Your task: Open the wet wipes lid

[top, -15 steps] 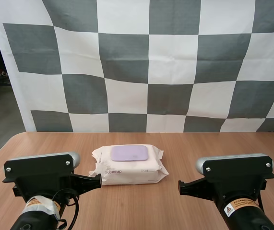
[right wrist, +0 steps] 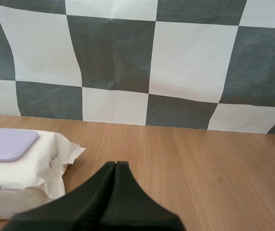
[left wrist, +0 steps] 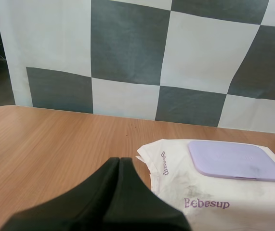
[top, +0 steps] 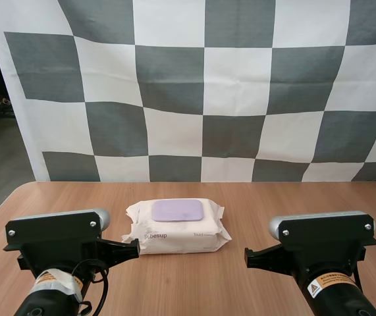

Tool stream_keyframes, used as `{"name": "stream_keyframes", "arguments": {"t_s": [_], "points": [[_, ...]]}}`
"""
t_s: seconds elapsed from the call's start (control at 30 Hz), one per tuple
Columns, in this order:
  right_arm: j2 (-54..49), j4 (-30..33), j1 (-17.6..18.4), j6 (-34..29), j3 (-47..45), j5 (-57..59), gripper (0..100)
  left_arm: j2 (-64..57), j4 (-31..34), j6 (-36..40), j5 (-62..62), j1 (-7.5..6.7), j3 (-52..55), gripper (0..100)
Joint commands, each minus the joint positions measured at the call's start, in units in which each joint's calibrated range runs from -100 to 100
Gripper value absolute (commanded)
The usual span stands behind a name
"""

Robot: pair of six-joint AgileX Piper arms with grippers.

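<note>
Pack of wet wipes [top: 176,227] lay flat on the wooden tabletop [top: 286,204], ahead of both arms and roughly midway between them. It had a soft white wrapper with crimped ends, and "Bebesup" was printed on the near face. The pale purple lid [top: 178,210] sat on the pack's top face, flush and closed, with no edge lifted.

Left end effector [left wrist: 119,161] was clenched on nothing, its black fingers [left wrist: 94,202] pressed together as one dark wedge. The tip pointed forward, just beside the pack's near left corner. Whether it touched the wrapper could not be told. The left wrist view looked across the pack's left crimped end toward the lid.

Right end effector [right wrist: 116,164] was likewise clenched and empty, its fingers closed into a single wedge. It was held low over bare tabletop to the right of the pack, near the right crimped end but apart from it. The right wrist view caught one corner of the lid.

Neither end effector was on the lid.
</note>
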State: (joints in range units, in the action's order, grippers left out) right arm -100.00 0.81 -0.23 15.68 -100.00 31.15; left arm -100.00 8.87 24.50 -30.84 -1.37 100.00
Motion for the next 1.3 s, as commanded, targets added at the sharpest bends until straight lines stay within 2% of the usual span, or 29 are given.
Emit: {"name": "stream_keyframes", "arguments": {"t_s": [0.0, 1.13, 1.27], "points": [[0.0, 0.0, 0.1, 0.1, 0.0, 0.0, 0, 0.0, 0.0, 0.0, 0.1, -0.04, 0.0, 0], [0.0, -0.1, 0.0, 0.1, 0.0, 0.0, 0, 0.0, 0.0, 0.0, 0.1, -0.04, 0.0, 0], [0.0, -6.0, 0.0, 0.1, 0.0, 0.0, 0, 0.0, 0.0, 0.0, 0.1, -0.04, 0.0, 0]]}}
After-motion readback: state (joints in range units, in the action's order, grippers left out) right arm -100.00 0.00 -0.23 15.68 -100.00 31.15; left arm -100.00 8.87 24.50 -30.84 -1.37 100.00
